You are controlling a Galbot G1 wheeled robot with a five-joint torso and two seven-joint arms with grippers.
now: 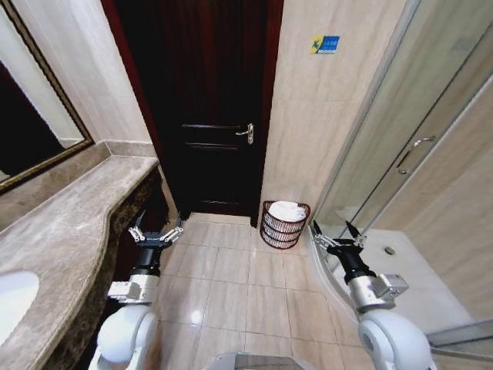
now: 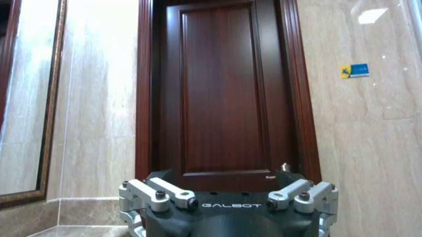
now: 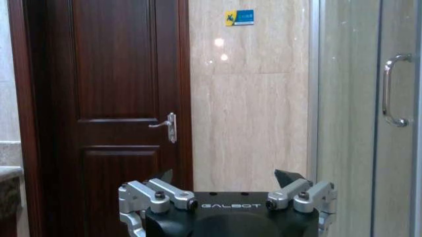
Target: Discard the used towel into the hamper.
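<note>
Head view: hamper (image 1: 285,224) sits on the floor (image 1: 231,285) at the far wall, just right of the dark door (image 1: 204,108), w/ a white towel (image 1: 286,210) already lying in its top. Left gripper (image 1: 156,231) hangs near the marble surface (image 1: 69,216), fingers spread, holding nothing. Right gripper (image 1: 337,236) is beside the glass shower door (image 1: 408,154), also released and empty. Task looks done, or nearly. Risks, as I judge them: right arm is v. close to the glass, so a swing or turn could knock it; driving fwd could tip the light hamper and spill the towel.
</note>
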